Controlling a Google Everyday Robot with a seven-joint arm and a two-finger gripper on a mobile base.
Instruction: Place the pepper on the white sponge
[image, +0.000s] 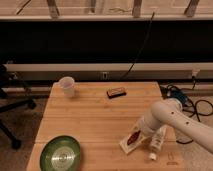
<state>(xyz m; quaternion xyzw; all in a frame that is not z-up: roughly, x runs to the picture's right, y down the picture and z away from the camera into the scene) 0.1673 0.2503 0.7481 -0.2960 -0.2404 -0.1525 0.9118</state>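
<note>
**Pepper at the sponge, hand low over it**

Wooden table (95, 120), seen from the front and above. The white arm (172, 117) comes in from the right edge and bends down toward the table's front right part. The hand (140, 130) sits at the arm's lower end, right at the upper end of the pepper (133, 138). The hand is together, but cannot tell whether it is clamped on anything thin; its tip merges with the arm's white casing.

The pepper is a small dark-red sliver, angled, lying over the white sponge (125, 145). The sponge is a flat pale pad, set diagonally on the table, its lower left corner showing bare. Cannot tell if the pepper rests fully on the pad or is held just above it.

Just right of the sponge, a white bottle (158, 140) lies on its side, cap end toward the front edge.

Elsewhere on the table:
- green plate (61, 154), front left, well apart from the sponge
- pale cup (66, 86), upright, back left corner
- dark rectangular block (116, 92), back centre

Off the table: chair (11, 107) at left, cables (192, 102) on the floor at right.
</note>
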